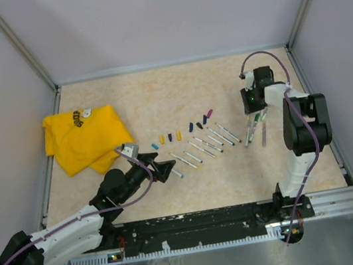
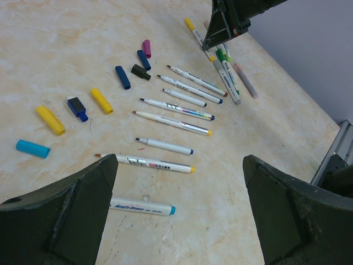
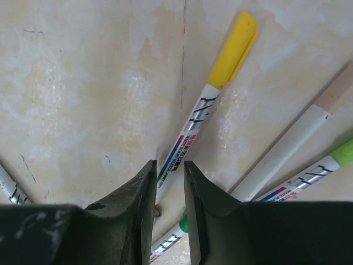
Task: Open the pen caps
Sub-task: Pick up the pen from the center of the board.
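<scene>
Several loose pen caps lie in a row, among them a cyan cap (image 2: 32, 148), a yellow cap (image 2: 49, 120), a blue cap (image 2: 122, 77) and a magenta cap (image 2: 146, 48). Beside them lie several uncapped pens (image 1: 202, 148). My left gripper (image 2: 181, 165) hangs open well above the table, over a barrel with a cyan end (image 2: 140, 207). My right gripper (image 3: 169, 165) points down at a cluster of capped pens (image 1: 254, 127). Its jaws stand narrowly apart, straddling the barrel (image 3: 190, 130) of a pen lying on the table with its yellow cap (image 3: 234, 49) on.
A crumpled yellow cloth (image 1: 83, 139) lies at the left of the table. Next to the straddled pen lie a pink-capped pen (image 3: 336, 94) and a green-capped pen (image 3: 345, 154). Walls close off the back and both sides.
</scene>
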